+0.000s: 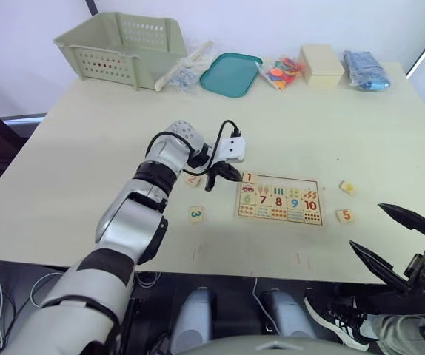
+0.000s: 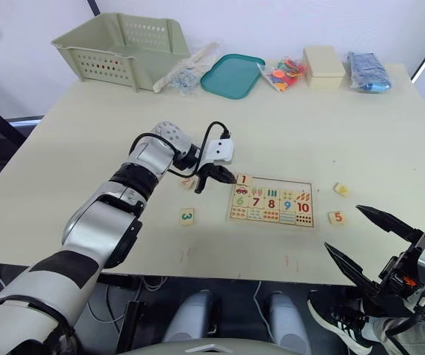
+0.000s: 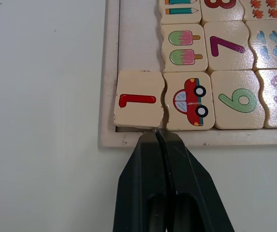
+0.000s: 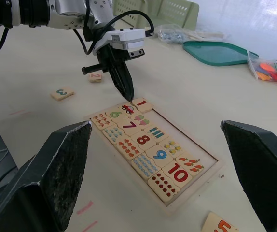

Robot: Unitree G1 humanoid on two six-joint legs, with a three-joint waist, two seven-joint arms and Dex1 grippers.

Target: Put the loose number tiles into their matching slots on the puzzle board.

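A: Start with the table. Any room?

B: Plenty. Its middle is bare; the basket, tray and boxes stand well back along the far edge. The board lies near the front edge, so sweeps toward the robot have less margin.

A: And the step?

B: Seating the 1 tile, I'd judge. It sits in the board's corner slot beside the car piece, but skewed, one edge riding onto the rim. The left gripper has its fingers pressed together, empty, tips touching that tile's edge.

A: So a nudge next?

B: Likely a small push inward, until the tile drops flat. Too hard, and it may slide the whole board.

A: The others?

B: Tile 3 and tile 2 lie loose left of the board; tile 5 and another tile, digit unreadable, right of it. The right gripper hovers spread wide inside the front edge, near tile 5.
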